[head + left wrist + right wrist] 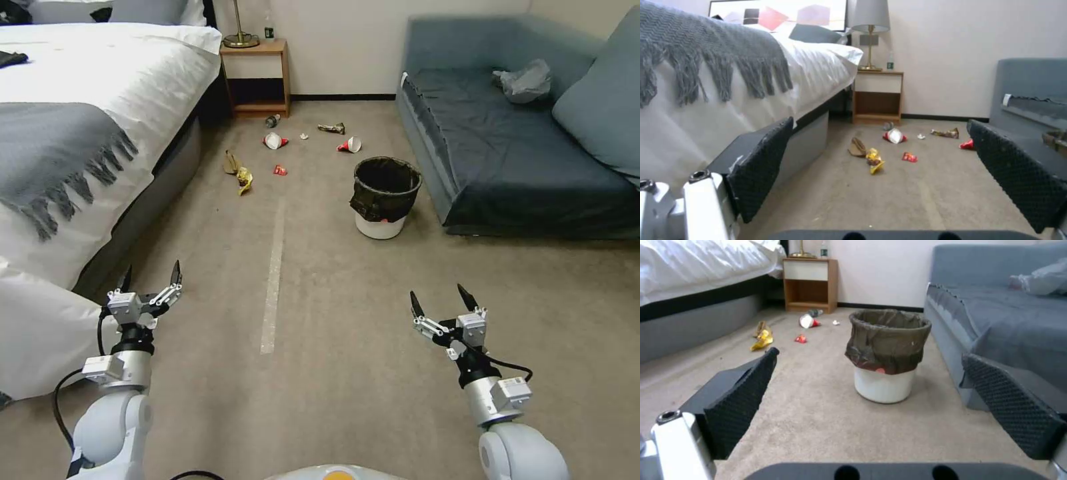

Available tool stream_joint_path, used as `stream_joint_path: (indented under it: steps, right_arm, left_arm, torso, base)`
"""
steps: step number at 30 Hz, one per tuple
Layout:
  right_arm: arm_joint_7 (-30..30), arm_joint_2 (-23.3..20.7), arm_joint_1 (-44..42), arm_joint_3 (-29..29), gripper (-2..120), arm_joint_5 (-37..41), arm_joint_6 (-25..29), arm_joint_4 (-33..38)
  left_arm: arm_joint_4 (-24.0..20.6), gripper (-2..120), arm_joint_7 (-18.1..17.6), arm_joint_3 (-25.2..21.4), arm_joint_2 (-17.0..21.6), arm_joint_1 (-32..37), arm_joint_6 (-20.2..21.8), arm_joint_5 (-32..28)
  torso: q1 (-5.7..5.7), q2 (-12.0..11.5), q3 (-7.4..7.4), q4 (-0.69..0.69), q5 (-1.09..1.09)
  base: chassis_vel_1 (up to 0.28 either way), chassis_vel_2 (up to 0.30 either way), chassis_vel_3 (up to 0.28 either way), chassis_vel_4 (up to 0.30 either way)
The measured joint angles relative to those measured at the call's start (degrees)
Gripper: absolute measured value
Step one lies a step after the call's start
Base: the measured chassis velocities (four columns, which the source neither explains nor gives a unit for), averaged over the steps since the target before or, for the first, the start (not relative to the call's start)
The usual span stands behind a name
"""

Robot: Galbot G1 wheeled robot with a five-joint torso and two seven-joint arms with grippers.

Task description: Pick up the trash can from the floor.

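Trash can (385, 195) stands untouched on floor (333, 373); right pincer (440, 300) wide, empty.

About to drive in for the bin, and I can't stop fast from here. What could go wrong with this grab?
1. The black liner bag hangs loose over the trash can; the open right gripper may pinch plastic only and slip.
2. The can stands close beside the sofa, so the outer finger could catch it.
3. The can looks light; a nudge might tip it on the floor.
The open left gripper hangs near the bed.
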Motion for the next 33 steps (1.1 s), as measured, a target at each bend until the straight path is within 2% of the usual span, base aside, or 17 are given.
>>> stream_joint_path:
  steps: [11,20,33]
  right_arm:
    - [-0.2,0.0,-0.3,-0.1,100,-0.1,0.2,0.2]
    - [-0.2,0.0,-0.3,-0.1,100,0.0,0.4,-0.1]
    - [-0.4,0.0,-0.1,0.0,100,0.1,0.4,-0.4]
  left_arm:
    - [0.8,95,1.5,-0.9,-0.3,-0.4,-0.4,1.5]
    - [1.4,95,1.5,-0.7,-0.4,-0.7,-0.6,1.5]
    - [1.8,95,0.5,-0.4,-0.6,-0.9,-1.2,0.7]
  torso:
    - [0.00,0.0,0.00,0.00,0.00]
    - [-0.01,0.0,0.00,0.00,0.01]
    - [-0.01,0.0,0.00,-0.01,0.00]
  base:
    - [0.000,0.000,0.000,0.000]
    - [-0.006,-0.004,-0.003,-0.007]
    - [-0.086,-0.091,-0.078,-0.083]
